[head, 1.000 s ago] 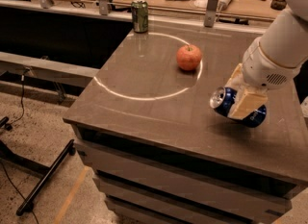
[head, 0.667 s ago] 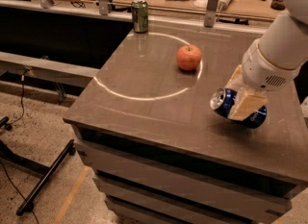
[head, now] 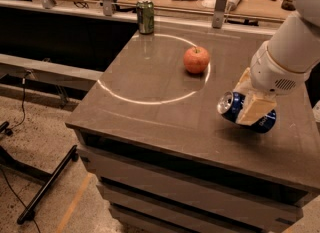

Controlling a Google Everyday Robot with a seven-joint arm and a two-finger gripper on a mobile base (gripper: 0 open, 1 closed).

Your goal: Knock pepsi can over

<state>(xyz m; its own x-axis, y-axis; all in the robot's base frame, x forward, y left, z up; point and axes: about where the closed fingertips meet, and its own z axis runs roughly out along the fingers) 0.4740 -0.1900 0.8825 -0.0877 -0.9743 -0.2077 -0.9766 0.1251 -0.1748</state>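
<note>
The gripper [head: 246, 105] stands over the right part of the table [head: 150, 127], its two tan fingers [head: 255, 109] parted around the pepsi can [head: 232, 110], one finger across the near side of the can and the other behind it. The pepsi can lies on its side between the fingers, silver top facing left and blue body running to the right, low over the table surface; whether it rests on the surface or is just clear of it cannot be told. The white arm [head: 282, 59] rises from the gripper toward the upper right edge of the view. An apple [head: 196, 59] sits upright on the table, up and to the left of the gripper and apart from it, on the line of a pale circle [head: 145, 101] marked on the tabletop. A green can [head: 145, 16] stands upright at the far left corner of the table, well apart from the pepsi can.
</note>
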